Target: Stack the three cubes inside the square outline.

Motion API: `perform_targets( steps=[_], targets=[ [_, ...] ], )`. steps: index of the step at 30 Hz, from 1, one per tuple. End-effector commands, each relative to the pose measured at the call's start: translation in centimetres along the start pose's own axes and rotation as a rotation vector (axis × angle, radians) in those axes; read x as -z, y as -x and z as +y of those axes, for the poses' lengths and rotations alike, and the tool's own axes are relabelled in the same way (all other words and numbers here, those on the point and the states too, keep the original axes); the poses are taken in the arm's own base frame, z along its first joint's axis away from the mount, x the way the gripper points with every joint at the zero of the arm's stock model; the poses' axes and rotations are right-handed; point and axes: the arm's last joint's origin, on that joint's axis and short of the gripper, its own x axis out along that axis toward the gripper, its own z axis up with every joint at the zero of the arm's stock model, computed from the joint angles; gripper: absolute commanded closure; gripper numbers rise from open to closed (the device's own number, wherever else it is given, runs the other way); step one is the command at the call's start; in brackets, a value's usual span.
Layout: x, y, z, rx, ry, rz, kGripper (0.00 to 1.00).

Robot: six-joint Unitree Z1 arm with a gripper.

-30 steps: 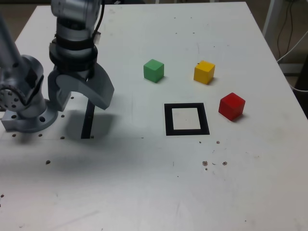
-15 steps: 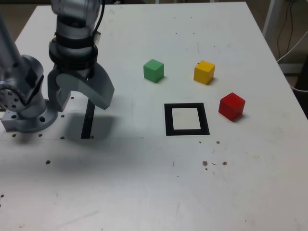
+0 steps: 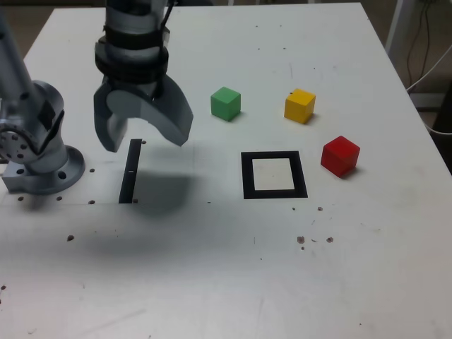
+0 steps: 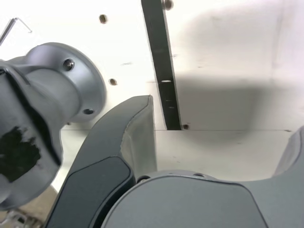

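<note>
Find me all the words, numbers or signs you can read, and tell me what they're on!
There are none I can read.
The red cube, yellow cube and green cube: no writing shows on them.
The square and the strip: plain black, no letters.
The hand: no words show on it.

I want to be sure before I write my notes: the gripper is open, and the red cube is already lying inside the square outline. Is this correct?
Not quite. The exterior view shows the red cube outside the square outline, on the bare table to its right. The gripper is open, as you say.
</note>
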Motion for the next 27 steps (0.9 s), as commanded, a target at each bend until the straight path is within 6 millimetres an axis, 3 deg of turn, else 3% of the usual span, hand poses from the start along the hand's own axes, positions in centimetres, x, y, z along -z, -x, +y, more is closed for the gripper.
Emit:
perform_targets(
  steps=[1, 27],
  targets=[
    [-1.1, 0.9, 0.0, 0.002, 0.001, -0.01, 0.01],
    [-12.3, 7.0, -0.3, -0.004, -0.039, -0.062, 0.01]
  ],
)
